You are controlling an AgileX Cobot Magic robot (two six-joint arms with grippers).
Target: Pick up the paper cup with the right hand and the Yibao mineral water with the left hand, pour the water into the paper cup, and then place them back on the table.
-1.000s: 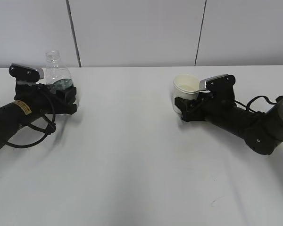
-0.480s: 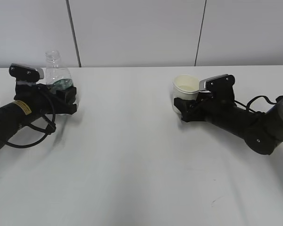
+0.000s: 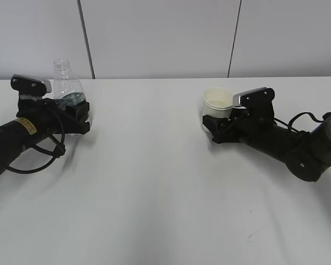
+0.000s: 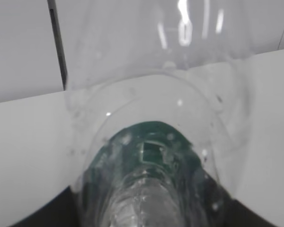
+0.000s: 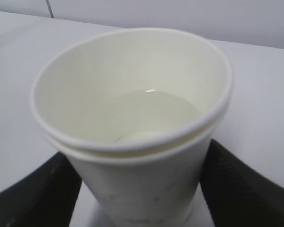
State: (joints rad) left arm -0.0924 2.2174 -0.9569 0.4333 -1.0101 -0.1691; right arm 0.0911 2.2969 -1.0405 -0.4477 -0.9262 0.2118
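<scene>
The Yibao mineral water [image 3: 65,87], a clear capless bottle with a dark green label, stands upright at the far left of the table [image 3: 154,187]. My left gripper [image 3: 75,111] is shut around its lower body. In the left wrist view the bottle [image 4: 151,142] fills the frame, with dark fingers at the bottom corners. The paper cup [image 3: 217,101] sits upright right of centre, held low in my right gripper [image 3: 214,126]. In the right wrist view the cup [image 5: 132,118] has water in its bottom, and black fingers [image 5: 236,184] press on both sides. I cannot tell whether its base touches the table.
A grey wall with dark vertical seams [image 3: 85,38] runs behind the table's far edge. Black cables [image 3: 300,117] trail from the left arm [image 3: 41,157] and the right arm. A small dark speck [image 3: 252,236] marks the tabletop near the front right.
The right gripper with the cup has opened slightly wider. The left gripper and the bottle have not moved.
</scene>
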